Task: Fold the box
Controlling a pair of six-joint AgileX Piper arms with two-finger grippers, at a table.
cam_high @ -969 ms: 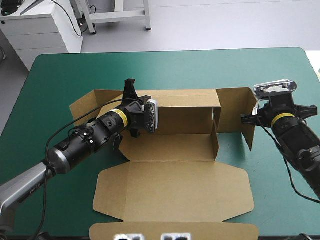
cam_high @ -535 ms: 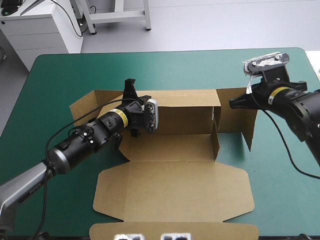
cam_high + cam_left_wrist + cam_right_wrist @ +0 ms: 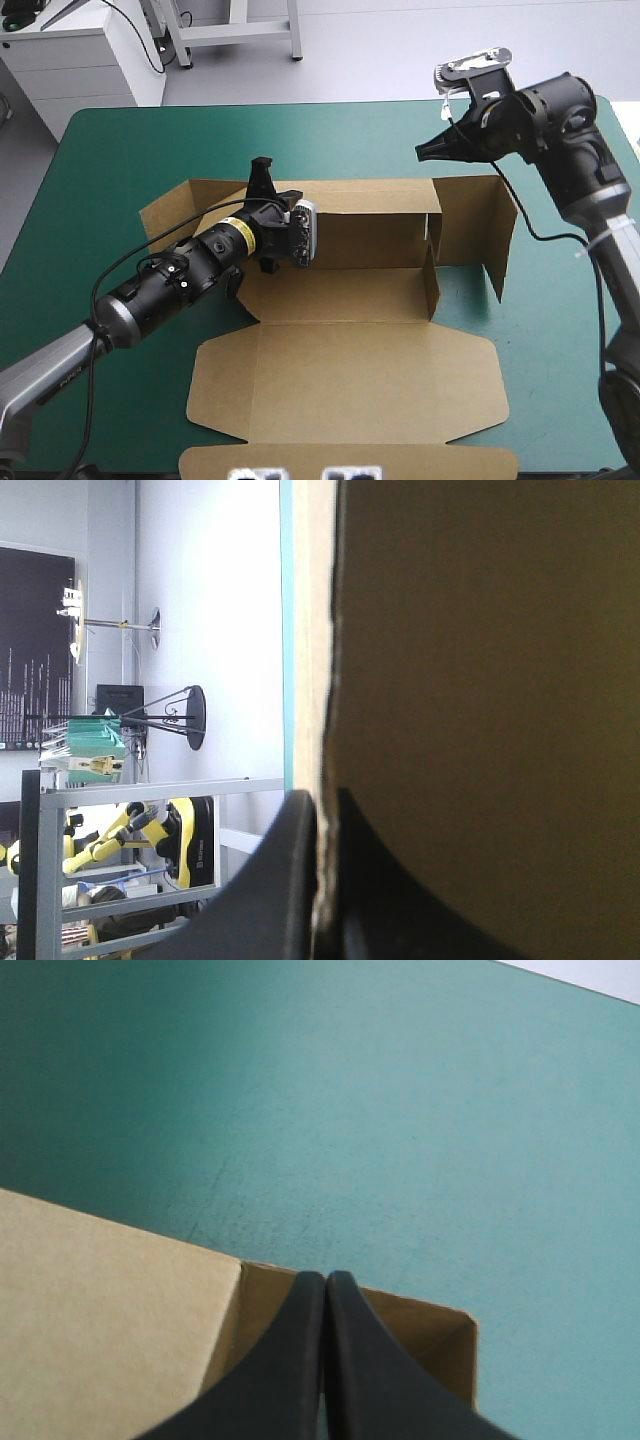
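Only the left wrist view shows the left claw [image 3: 318, 802] clamped on the far wall of the brown cardboard box [image 3: 350, 370] — the right claw [image 3: 424, 152], clenched empty, hangs raised over the box's far right corner.

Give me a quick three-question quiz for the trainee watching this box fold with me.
1. True or false: the right gripper is clamped on the box.
2. The left gripper is shut on: A) the box's far wall, B) the flat lid, C) nothing.
3. Open or shut: how do the right gripper's fingers stand?

Key: 1 false, it is raised near the far right corner, holding nothing. 2 A. 3 shut.
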